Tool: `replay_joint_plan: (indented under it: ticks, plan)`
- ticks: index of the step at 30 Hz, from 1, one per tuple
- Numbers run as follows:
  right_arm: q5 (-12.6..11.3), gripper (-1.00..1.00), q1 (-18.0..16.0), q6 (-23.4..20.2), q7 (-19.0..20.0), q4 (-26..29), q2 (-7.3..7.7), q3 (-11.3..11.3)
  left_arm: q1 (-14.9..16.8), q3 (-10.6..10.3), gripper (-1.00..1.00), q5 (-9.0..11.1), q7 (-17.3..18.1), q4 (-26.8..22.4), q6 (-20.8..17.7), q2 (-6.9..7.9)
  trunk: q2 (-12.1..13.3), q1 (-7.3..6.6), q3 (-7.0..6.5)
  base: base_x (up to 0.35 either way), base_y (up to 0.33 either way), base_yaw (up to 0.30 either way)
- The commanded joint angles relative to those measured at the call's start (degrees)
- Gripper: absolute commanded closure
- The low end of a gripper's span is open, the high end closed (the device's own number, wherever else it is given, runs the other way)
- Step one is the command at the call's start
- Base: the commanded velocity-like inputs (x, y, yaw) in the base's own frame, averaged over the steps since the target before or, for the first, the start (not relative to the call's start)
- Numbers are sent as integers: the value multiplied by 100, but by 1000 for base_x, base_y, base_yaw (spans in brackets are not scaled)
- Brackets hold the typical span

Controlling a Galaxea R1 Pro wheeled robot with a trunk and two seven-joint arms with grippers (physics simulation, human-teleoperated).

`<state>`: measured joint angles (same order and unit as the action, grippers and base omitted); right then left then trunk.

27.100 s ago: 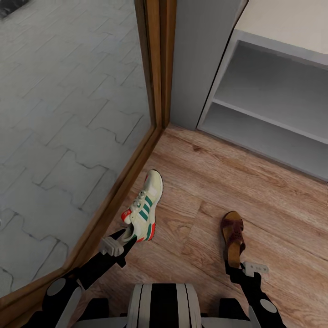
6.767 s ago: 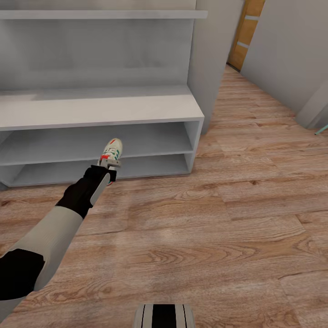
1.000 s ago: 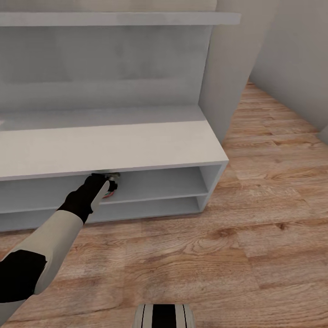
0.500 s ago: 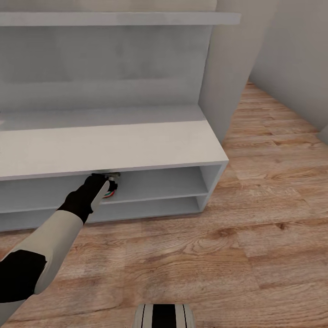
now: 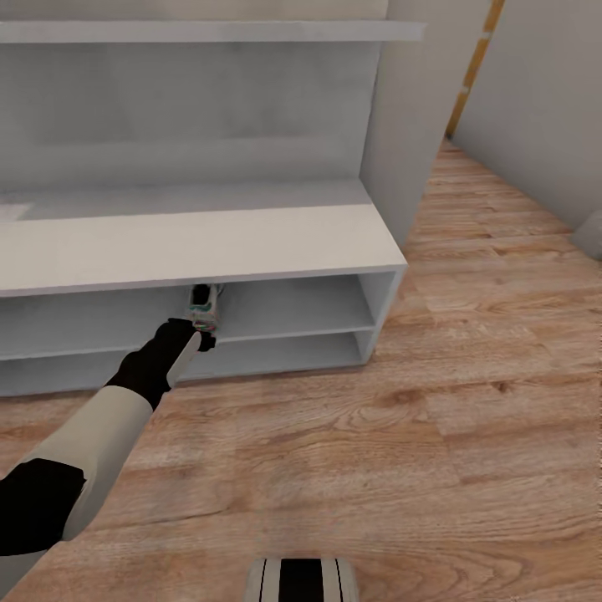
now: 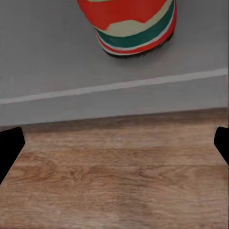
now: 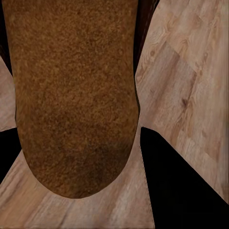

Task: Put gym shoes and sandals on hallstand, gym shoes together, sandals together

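Seen at far left, reaching in on a grey-and-black sleeve: the left pincer point(image 5: 199, 338), pulled back to the front lip of the low, wide white hallstand point(image 5: 251, 242), where half a second ago it sat tucked under the top board with the load in its grip. Now spread wide and holding nothing, with its black fingertips point(image 6: 9, 148) parted to either side in the left wrist view and bare corridor floor of light brown wood-grain planks point(image 5: 351, 451) between them.

Just beyond it, left behind on the board of the upper open compartment: the cream-white lace-up gym shoe with green stripes and red-orange heel point(image 5: 203, 304), heel out toward the room, toe pointing inward, apart from the pincer and standing on its own sole. Counts, on this showing, as the first of four items delivered to the rack and off the floor.

To the right, in the right wrist view: the right pincer point(image 7: 76, 138), apparently pressed onto the dark brown sandal with a tan sole point(image 7: 76, 95), hanging above the planks; too close a view to be sure of the grip.

Calls next, in all likelihood, for setting that sandal on the hallstand with room kept beside the gym shoe for its mate.
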<state>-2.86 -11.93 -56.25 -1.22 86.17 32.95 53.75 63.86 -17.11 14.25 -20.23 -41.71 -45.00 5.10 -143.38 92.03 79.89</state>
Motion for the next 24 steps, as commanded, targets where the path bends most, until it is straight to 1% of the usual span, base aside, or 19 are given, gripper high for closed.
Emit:
replay_joint_plan:
  ticks: [1, 5, 8, 10, 15, 17, 19, 20, 21, 22, 23, 24]
  plan:
    - [-22, 100, -7, -26, -21, 5, 1, 4, 4, -36, -100, 61, -51, -8, -17, 7, -2, -5, 4, -336, 0, 0]
    - [-22, 100, -7, -26, -23, 5, 1, 4, -18, -38, -100, 55, -54, -13, -17, 3, -2, -5, 4, -336, 0, 0]
    - [-22, 100, -5, -26, -26, 5, 1, 4, -189, -38, -100, 54, -54, -41, -17, 0, -2, -5, 4, -321, 0, 0]
    - [-22, 100, -4, -26, -26, 5, 1, 4, -250, -38, -100, 55, -53, -51, -17, -1, -2, -5, 4, -239, 0, 0]
    - [-22, 100, -3, -26, -27, 5, -6, -1, -580, -32, -100, 82, -20, -101, -4, -5, -2, -5, 4, -76, 0, 0]
    - [-22, 100, -3, -26, -27, 5, -7, -3, -801, -30, -100, 93, -8, -191, 25, -3, -2, -5, 4, -21, 0, 0]
    - [-22, 100, -3, -26, -27, 5, -7, -4, -1230, -24, -100, 105, 3, -559, 52, -1, -2, -5, 4, -10, 0, 0]
    - [-22, 100, -3, -26, -27, 5, -7, -6, -1520, -23, -100, 111, 9, -863, 62, -1, -2, -5, 4, -5, 0, 0]
    - [-22, 100, -3, -26, -27, 5, -11, -7, -2011, -3, -100, 116, 18, -1435, 75, 5, -2, -5, 4, -3, 0, 0]
    - [-22, 100, -3, -26, -27, 5, -13, -8, -2360, 49, -100, 118, 25, -1870, 103, 10, -2, -5, 4, -2, 0, 0]
    - [-22, 100, -3, -26, -27, 5, -13, -7, -2537, 93, -100, 119, 29, -2090, 135, 13, -2, -5, 4, -1, 0, 0]
    - [-22, 100, -4, -26, -27, 5, -14, -6, -2890, 227, -100, 120, 43, -2524, 244, 17, -2, -5, 4, 0, 0, 0]
